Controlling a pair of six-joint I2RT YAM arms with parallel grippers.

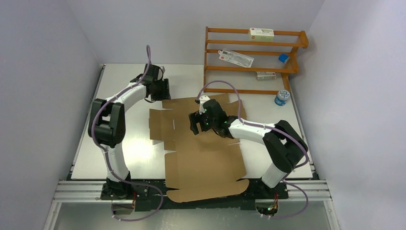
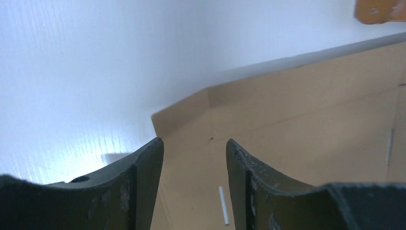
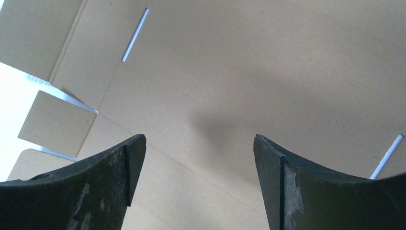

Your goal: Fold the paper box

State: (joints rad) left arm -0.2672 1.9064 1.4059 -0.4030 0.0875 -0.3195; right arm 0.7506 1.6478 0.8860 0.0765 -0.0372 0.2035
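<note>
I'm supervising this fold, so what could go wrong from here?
The paper box lies unheld, its near edge overhanging the table; a push from the open right claw may slide it rather than crease it. The open left claw sits at one far corner only, so that flap may twist.

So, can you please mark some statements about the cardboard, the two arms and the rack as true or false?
1. The cardboard lies spread out as a flat sheet on the table. True.
2. The right fingers are shut on a flap. False: they are open above the cardboard and hold nothing.
3. The wooden rack stands at the far right of the table. True.
4. The left fingers hover over the middle of the cardboard. False: they are open and empty, near its far left corner.
5. The blue-capped bottle stands on the cardboard. False: it stands on the table beside the rack, apart from the cardboard.
</note>
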